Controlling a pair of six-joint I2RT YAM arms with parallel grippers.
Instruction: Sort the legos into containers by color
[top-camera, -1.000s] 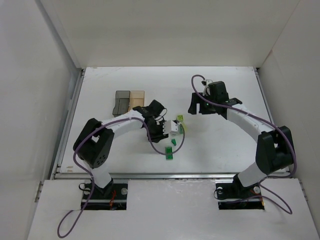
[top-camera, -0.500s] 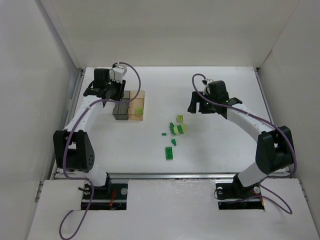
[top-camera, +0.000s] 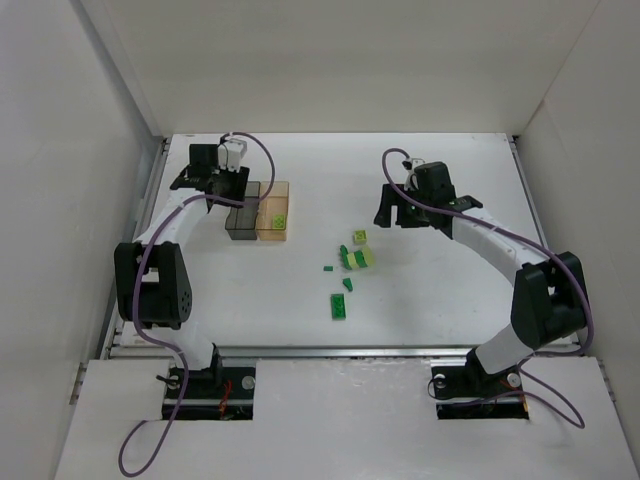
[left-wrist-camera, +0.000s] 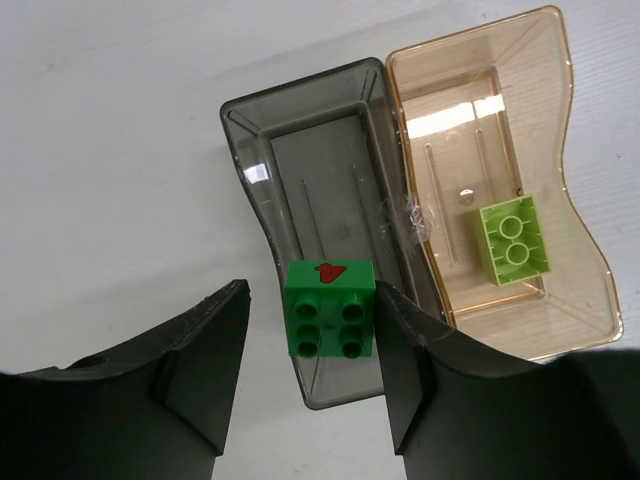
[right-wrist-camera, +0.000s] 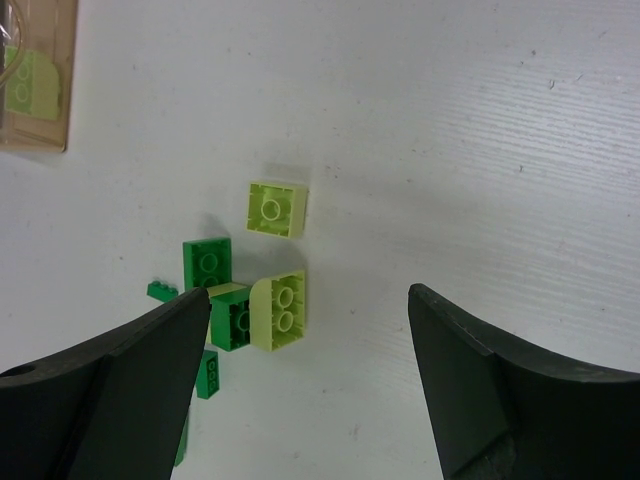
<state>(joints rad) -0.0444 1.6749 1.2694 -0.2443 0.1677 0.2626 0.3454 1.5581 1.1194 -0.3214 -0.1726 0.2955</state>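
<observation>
Left gripper (left-wrist-camera: 313, 300): jaws partly spread. Dark green brick (left-wrist-camera: 330, 320) sits between the fingers, touching the finger on the right of the wrist view, with a clear gap to the other; not pinched. Grey container (left-wrist-camera: 322, 175) lies directly below the fingers and brick. Amber container (left-wrist-camera: 470, 135) adjoins it, off to the side of the fingers, and holds one pale yellow-green brick (left-wrist-camera: 514, 240).

Right gripper (right-wrist-camera: 310, 300): jaws spread wide, holding nothing. Loose legos (right-wrist-camera: 275, 210) lie on the table (right-wrist-camera: 450, 120) below, clustered toward the finger on the left of the wrist view.
</observation>
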